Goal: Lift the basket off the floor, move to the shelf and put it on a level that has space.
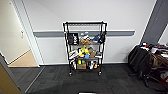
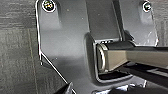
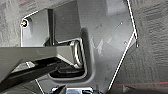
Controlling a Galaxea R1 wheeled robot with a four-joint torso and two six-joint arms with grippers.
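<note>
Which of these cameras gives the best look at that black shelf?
The head view: the whole shelf stands against the wall, its top level bare. Both wrist views show robot parts and carpet, not the shelf.

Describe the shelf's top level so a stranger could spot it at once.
Against the white wall with the grey rail stands a black wire shelf. Its top level is the highest grid, between the post tips. It alone looks bare; the tiers below are packed with colourful items.

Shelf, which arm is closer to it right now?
Cannot tell left from right. The shelf stands straight ahead by the wall; both wrist cameras look down at floor beside the robot.
</note>
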